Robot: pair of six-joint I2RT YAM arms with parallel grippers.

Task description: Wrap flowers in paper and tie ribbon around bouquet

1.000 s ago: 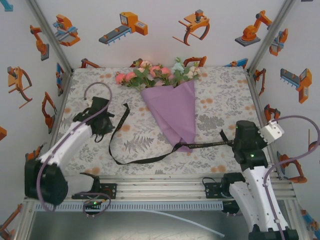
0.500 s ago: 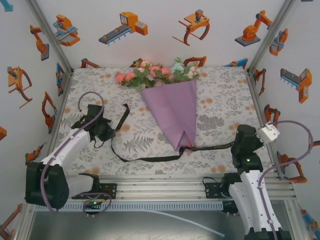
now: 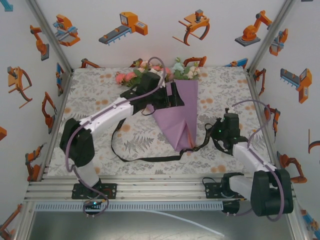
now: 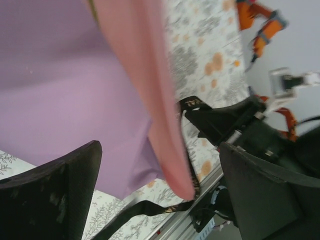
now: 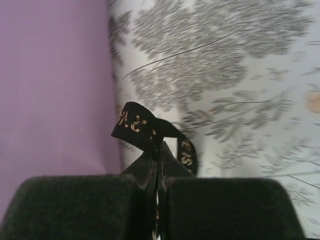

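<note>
Work surface: floral cloth (image 3: 100,100). Walls (image 3: 160,50) carry orange robot stickers (image 3: 126,26). Bouquet (image 3: 177,117) lies centre, blooms far. Right gripper (image 3: 212,136) clamped on ribbon (image 3: 147,159). Left gripper (image 3: 174,97), formerly at ribbon's left end, now spread wide over bouquet, empty.

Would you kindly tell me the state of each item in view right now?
bouquet: wrapped, lying flat, not tied.
ribbon: untied, limp on the table, one end pinched.
left gripper: open, over the bouquet.
right gripper: shut on ribbon.
</note>
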